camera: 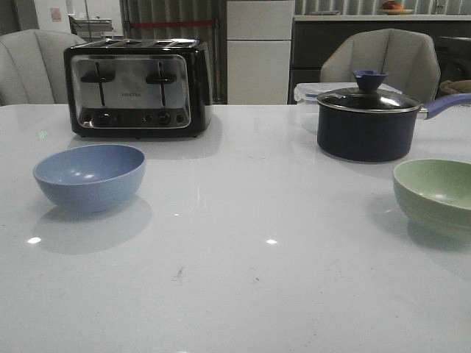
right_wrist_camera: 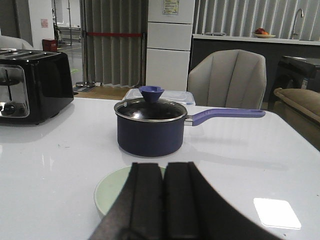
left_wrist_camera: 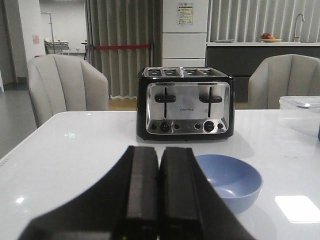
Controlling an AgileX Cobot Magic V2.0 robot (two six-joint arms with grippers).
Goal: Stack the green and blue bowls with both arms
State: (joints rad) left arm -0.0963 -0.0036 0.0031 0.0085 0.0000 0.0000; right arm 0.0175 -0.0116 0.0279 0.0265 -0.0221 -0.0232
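Observation:
The blue bowl (camera: 90, 176) sits upright on the white table at the left, in front of the toaster. It also shows in the left wrist view (left_wrist_camera: 230, 181), just beyond and beside my left gripper (left_wrist_camera: 159, 152), which is shut and empty. The green bowl (camera: 434, 193) sits upright at the right edge of the front view. In the right wrist view the green bowl (right_wrist_camera: 112, 192) lies partly hidden under my right gripper (right_wrist_camera: 164, 167), which is shut and empty above it. Neither arm shows in the front view.
A black and silver toaster (camera: 137, 88) stands at the back left. A dark navy lidded pot (camera: 366, 121) with a purple-blue handle (camera: 445, 105) stands at the back right, just behind the green bowl. A clear lidded container (camera: 307, 93) sits behind the pot. Chairs stand beyond the table.

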